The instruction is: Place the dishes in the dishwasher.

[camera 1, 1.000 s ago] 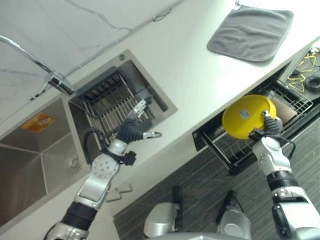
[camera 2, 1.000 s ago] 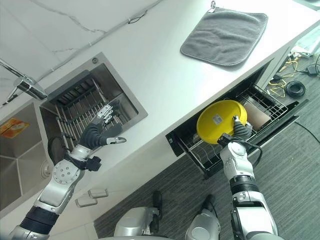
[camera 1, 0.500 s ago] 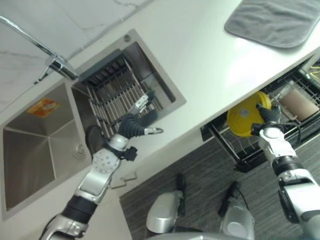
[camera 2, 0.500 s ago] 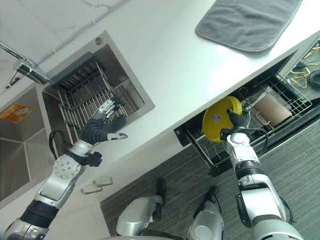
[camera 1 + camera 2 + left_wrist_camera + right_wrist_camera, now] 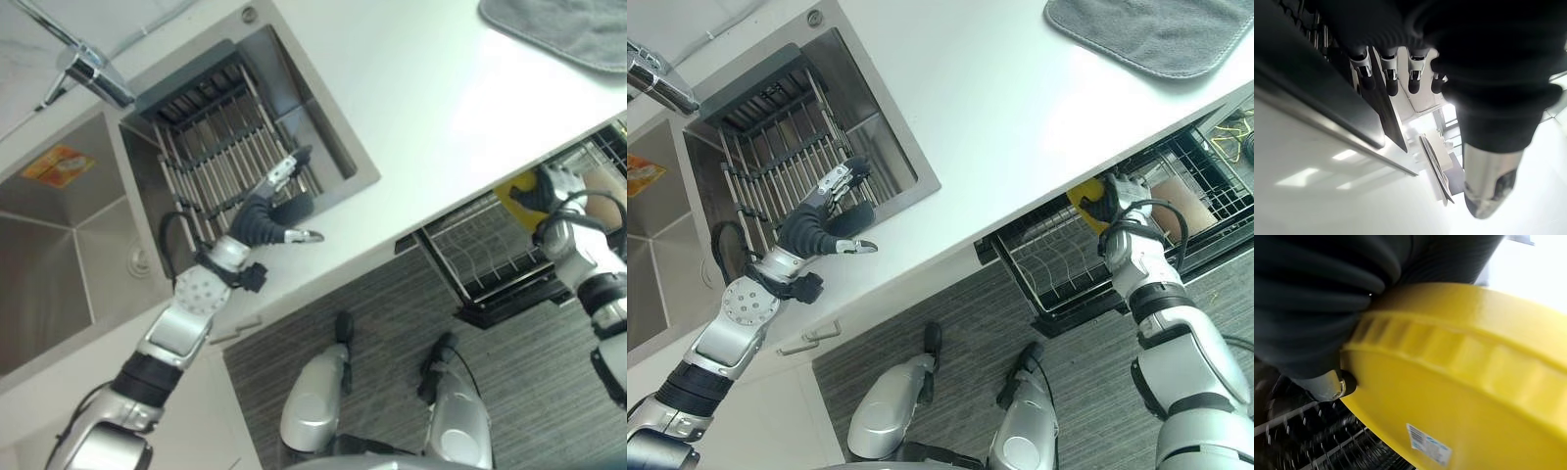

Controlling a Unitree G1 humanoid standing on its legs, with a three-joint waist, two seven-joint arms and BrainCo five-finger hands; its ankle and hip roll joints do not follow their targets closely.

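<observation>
Left hand (image 5: 823, 227) hovers over the sink rack (image 5: 774, 157), fingers relaxed, empty. Under the worktop (image 5: 1019, 108), right hand (image 5: 1114, 201) grips a yellow plate (image 5: 1459, 396) above the dishwasher rack (image 5: 1058, 264); best lowered upright between the tines.

No print is legible on the yellow plate's (image 5: 1459, 382) small sticker (image 5: 1427, 444)

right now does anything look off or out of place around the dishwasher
Nothing stands out. The right robot hand holds the yellow plate at the open dishwasher rack, partly under the counter edge. The left robot hand hangs open by the sink.
</observation>
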